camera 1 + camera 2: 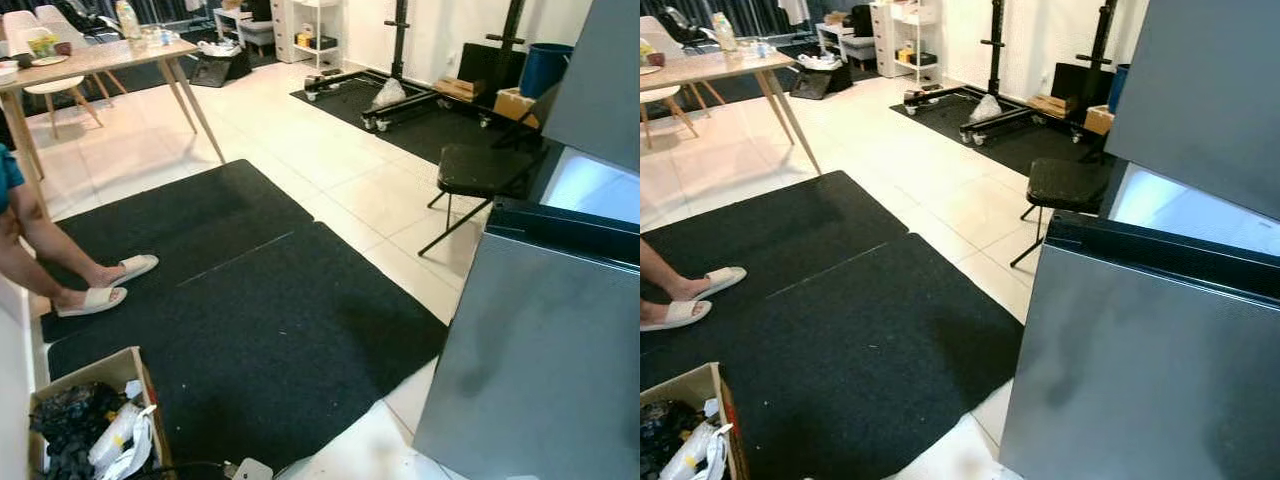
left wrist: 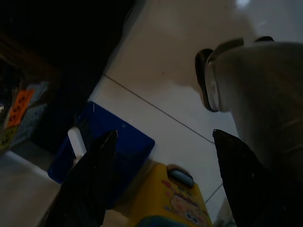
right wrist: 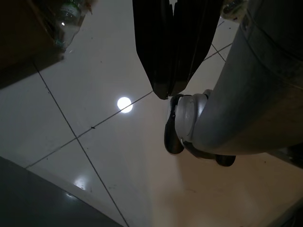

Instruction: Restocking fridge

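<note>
The grey fridge [image 1: 540,360] stands close at my right, with a lit white interior [image 1: 595,185] showing between its lower front and the grey upper panel [image 1: 600,80]. A cardboard box [image 1: 128,365] of packets and bags sits on the floor at my lower left. My left gripper [image 2: 164,135] hangs open over the tiles above a yellow package [image 2: 173,203] and a blue flat thing [image 2: 125,146]. Hanging over bare tiles beside my leg [image 3: 246,109], my right gripper [image 3: 166,90] is shut with nothing in it. A clear bottle [image 3: 71,14] lies nearby.
Black mats [image 1: 250,330] cover the floor ahead. A seated person's legs in white slippers [image 1: 100,285] rest at the left. A black stool [image 1: 480,170] stands just beyond the fridge. A wooden table [image 1: 100,60] and chairs are at the far left.
</note>
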